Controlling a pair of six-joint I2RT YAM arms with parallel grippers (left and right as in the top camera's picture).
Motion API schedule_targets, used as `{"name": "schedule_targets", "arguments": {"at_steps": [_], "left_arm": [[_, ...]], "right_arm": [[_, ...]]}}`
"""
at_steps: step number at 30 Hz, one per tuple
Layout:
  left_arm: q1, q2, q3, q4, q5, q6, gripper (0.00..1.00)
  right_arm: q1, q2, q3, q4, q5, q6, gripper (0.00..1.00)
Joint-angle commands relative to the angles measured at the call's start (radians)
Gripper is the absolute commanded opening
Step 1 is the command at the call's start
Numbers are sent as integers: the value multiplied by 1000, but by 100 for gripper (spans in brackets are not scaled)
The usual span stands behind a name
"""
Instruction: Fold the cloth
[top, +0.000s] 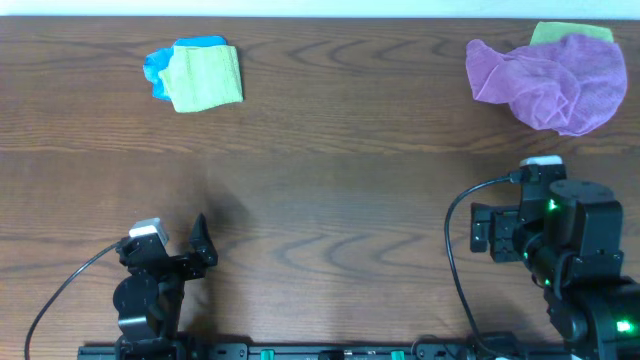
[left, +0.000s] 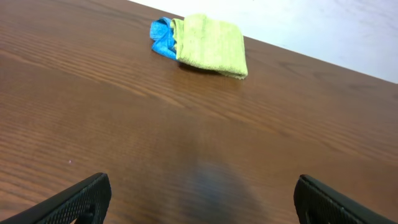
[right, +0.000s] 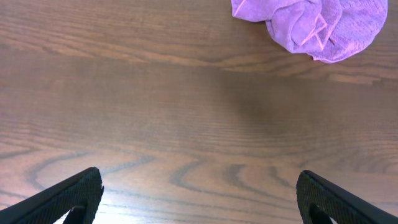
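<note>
Looking down on the table (top: 330, 160), I see a dark brown wooden top with long wavy grain. It is a little glossy, and in the right wrist view a pale shine lies on the wood close to my fingers. Beyond the far edge there is only a pale white strip of the room. I cannot tell if it is wall or floor.

My left claw (left: 202, 186) hangs low over the wood at the near left side. Its two black fingers (left: 81, 199) are spread wide apart and nothing is between them. My right claw (right: 199, 183) is at the near right side, also spread wide and holding nothing.

The purple cloth (top: 548, 78) lies crumpled in a heap at the far right corner, well apart from both claws. It is ahead of my right claw and a bit to the right. It rests partly on a green cloth (top: 572, 32), of which only a corner shows behind it.

At the far left lies a yellow-green cloth (top: 208, 78), folded flat in a neat rectangle. It sits on a blue cloth (top: 157, 66) that sticks out at its left side.
</note>
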Motion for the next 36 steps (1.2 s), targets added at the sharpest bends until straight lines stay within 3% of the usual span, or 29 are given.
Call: {"name": "schedule_targets", "arguments": {"at_steps": [1, 9, 36], "left_arm": [[2, -6, -23, 1, -8, -3, 95], [2, -6, -23, 0, -161, 137, 95], [-26, -6, -23, 1, -156, 140, 95]], "right_arm": [[-6, -2, 0, -1, 5, -11, 99], [-6, -2, 0, -1, 5, -11, 99], [-6, -2, 0, -1, 5, -11, 99]]}}
